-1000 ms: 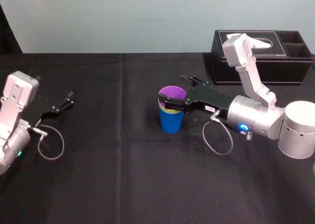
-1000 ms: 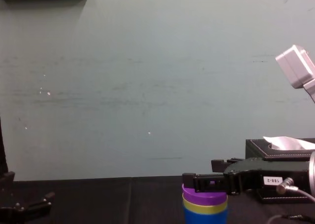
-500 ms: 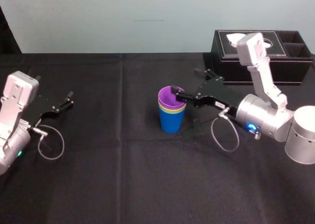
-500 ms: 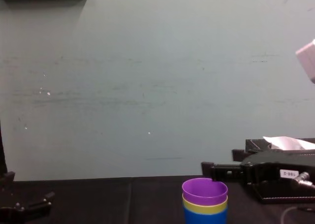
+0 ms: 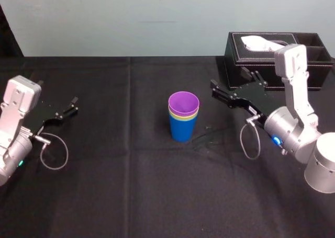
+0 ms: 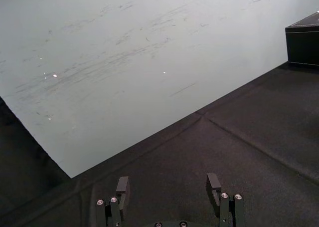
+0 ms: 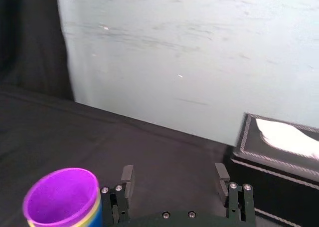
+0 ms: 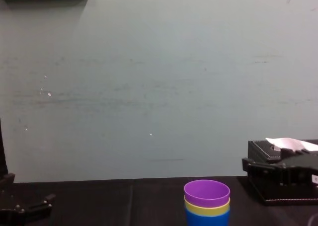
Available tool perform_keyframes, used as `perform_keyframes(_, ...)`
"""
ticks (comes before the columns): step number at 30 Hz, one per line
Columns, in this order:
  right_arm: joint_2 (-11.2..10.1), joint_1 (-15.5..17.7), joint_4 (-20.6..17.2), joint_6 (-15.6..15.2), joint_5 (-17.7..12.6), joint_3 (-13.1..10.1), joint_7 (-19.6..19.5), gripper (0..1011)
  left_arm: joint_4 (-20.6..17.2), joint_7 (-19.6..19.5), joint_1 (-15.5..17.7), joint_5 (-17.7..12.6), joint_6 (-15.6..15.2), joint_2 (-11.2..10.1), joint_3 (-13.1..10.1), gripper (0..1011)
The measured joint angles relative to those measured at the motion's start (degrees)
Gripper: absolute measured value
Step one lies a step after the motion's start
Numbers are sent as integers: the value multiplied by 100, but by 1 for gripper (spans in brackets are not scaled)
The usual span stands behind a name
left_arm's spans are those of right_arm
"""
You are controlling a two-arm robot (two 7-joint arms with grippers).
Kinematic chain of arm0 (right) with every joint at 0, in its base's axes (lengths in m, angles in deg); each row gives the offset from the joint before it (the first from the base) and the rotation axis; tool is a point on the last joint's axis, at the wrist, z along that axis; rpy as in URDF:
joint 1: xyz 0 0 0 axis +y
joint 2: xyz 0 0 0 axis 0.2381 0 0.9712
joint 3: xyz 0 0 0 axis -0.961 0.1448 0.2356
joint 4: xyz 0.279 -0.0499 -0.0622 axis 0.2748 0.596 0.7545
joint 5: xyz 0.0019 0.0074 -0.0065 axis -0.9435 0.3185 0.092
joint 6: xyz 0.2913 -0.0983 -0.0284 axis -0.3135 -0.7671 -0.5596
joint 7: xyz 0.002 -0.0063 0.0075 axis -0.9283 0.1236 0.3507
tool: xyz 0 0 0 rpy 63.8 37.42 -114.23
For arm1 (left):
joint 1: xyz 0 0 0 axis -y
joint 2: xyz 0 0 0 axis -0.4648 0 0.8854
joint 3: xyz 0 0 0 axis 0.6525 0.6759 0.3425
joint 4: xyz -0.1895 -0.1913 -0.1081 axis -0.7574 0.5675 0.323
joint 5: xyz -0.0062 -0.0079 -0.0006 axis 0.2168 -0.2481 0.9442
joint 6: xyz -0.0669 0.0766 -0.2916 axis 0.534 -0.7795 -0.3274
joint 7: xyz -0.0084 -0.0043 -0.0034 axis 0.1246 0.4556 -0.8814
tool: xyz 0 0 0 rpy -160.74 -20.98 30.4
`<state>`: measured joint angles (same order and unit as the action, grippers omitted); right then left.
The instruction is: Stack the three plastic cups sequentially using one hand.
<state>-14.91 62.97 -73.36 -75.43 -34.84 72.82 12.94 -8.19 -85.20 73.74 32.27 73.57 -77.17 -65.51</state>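
Since a second ago the right gripper (image 7: 174, 177) has let go of the purple cup (image 5: 183, 101) and drawn back toward the tissue box (image 5: 298, 73), leaving it nested upright in the yellow-green cup (image 5: 183, 115), which sits in the blue cup (image 5: 182, 129) at the middle of the surface (image 5: 131, 185). With all three stacked, I judge the step is a clean retreat: I'd keep its fingers (image 7: 126, 177) spread, pulling away level so nothing clips the rim or the box behind. That arm is bent with its wrist low, fingers pointing toward the back wall between the stack and the tissue box, while the left gripper (image 5: 63, 111) sits parked at the left, fingers apart.
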Motion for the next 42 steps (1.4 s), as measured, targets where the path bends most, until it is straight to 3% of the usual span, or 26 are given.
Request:
perform_keyframes(12, 314, 66, 514, 153, 189, -184, -219, 1003, 0, 0, 0, 0, 0, 0, 0, 1011)
perform_keyframes(23, 516, -98, 1030, -95, 347, -180, -128, 1003, 0, 0, 0, 0, 0, 0, 0, 1012)
perform_keyframes(42, 520, -113, 1057, -98, 342, -190, -47, 1003, 0, 0, 0, 0, 0, 0, 0, 1011)
